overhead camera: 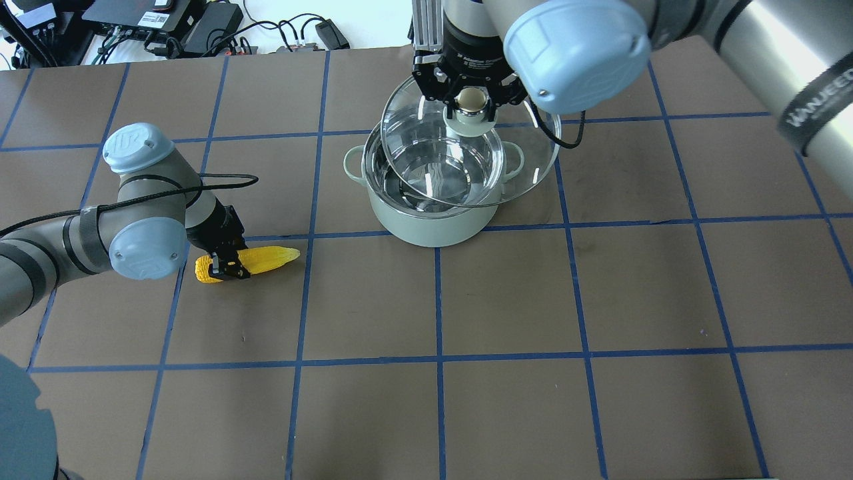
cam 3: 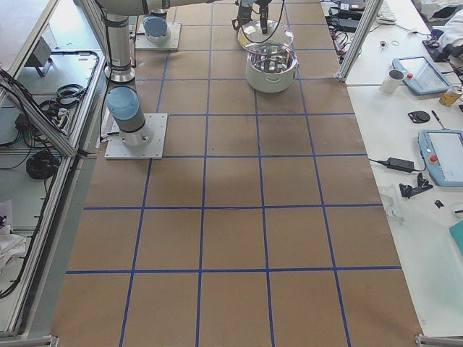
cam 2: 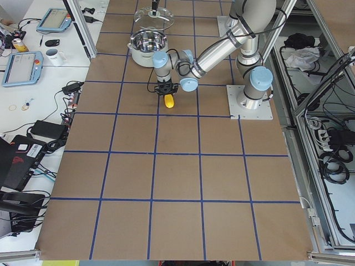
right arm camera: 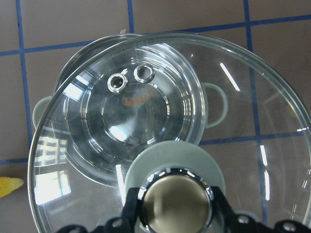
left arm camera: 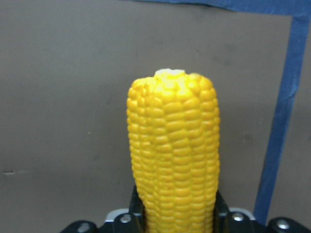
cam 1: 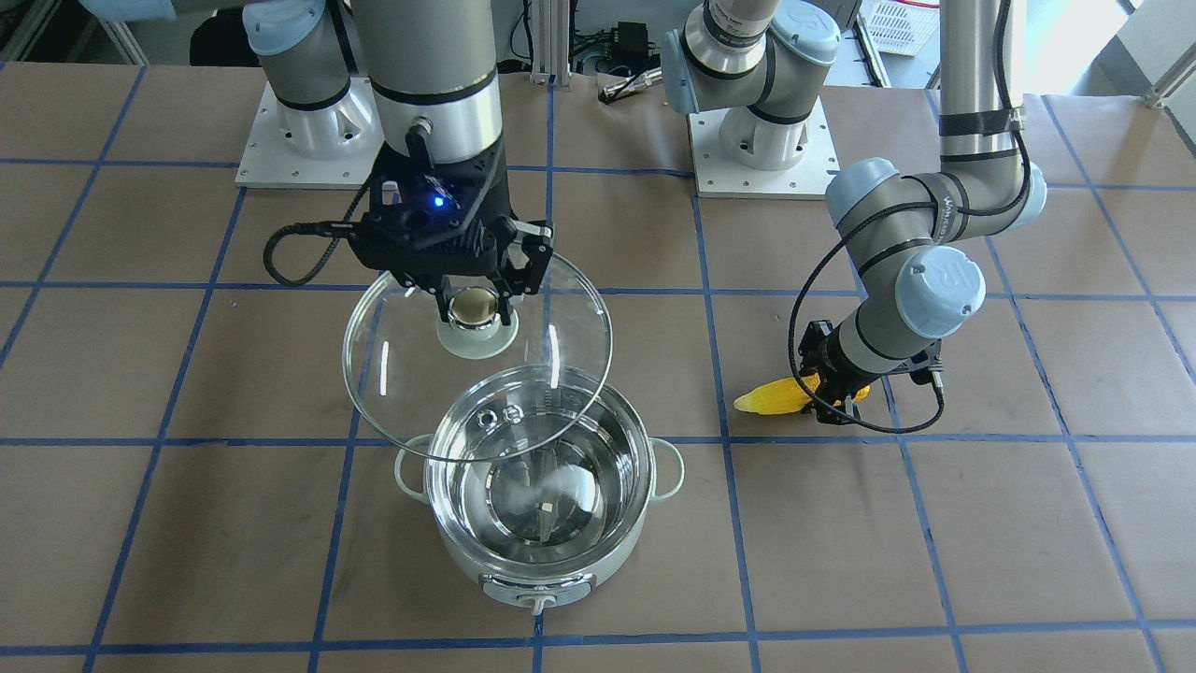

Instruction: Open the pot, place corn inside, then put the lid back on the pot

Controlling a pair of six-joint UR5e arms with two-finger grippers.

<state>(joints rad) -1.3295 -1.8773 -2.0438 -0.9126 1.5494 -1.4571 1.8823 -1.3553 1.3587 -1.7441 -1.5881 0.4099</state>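
While the left gripper (overhead camera: 223, 267) sat at the left of the table (overhead camera: 600, 400), its two fingers were closed on the thick end of the corn (overhead camera: 266, 259), one on each side of the cob. The yellow ear lay level and very low, just on the near side of a blue tape line (overhead camera: 346, 233). Its tapered point faced right, toward the pot (overhead camera: 433, 227), and stopped well short of it. Whether the corn touched the brown surface could not be told. In the left wrist view the blunt end of the cob stood out beyond the fingers, with bare table behind it. Further right, near the middle and toward the far side of the table, the pot stood upright and uncovered. Its shiny steel inside was open to view, its two loop handles (overhead camera: 353, 160) pointed left and right, and its control knob (cam 1: 537, 603) was on the side away from the robot. Above it hung the lid (overhead camera: 526, 167), lifted clear of the rim and set a little off centre. The right gripper (overhead camera: 472, 100) came straight down onto it, with its fingers shut tight on the metal knob (right arm camera: 175, 201). Through the clear glass, the two metal-ringed vent holes (right arm camera: 131, 77) showed over the pot's bowl.
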